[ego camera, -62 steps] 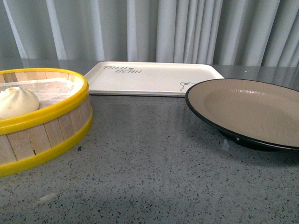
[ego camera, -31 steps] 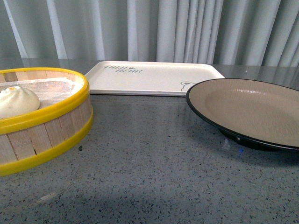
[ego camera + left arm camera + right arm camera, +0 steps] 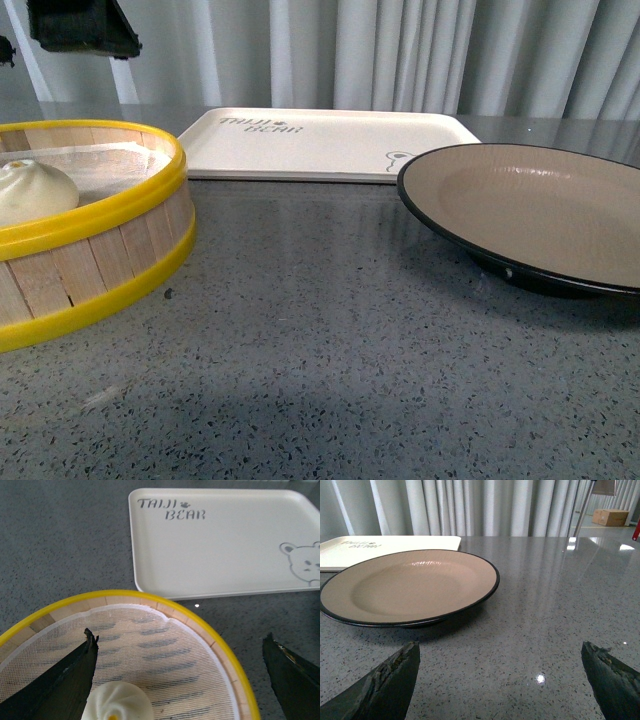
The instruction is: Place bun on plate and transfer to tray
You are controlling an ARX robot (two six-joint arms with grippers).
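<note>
The white bun [image 3: 35,190] lies on the cloth in a yellow-rimmed wooden steamer [image 3: 120,215] at the left. It also shows in the left wrist view [image 3: 117,706]. My left gripper [image 3: 180,637] is open above the steamer, and the bun lies close by one finger [image 3: 75,675]. The beige plate [image 3: 530,215] with a black rim stands at the right, empty. The cream tray [image 3: 330,145] lies behind, empty. My right gripper [image 3: 500,647] is open over bare table, just short of the plate [image 3: 410,585].
A black part of my left arm [image 3: 80,25] hangs over the steamer at top left. The table is grey speckled stone [image 3: 330,340]. Grey curtains hang behind. A cardboard box [image 3: 612,516] stands far off on the floor.
A black part of my left arm has come into the front view above the steamer. The steamer, tray and plate have not moved.
</note>
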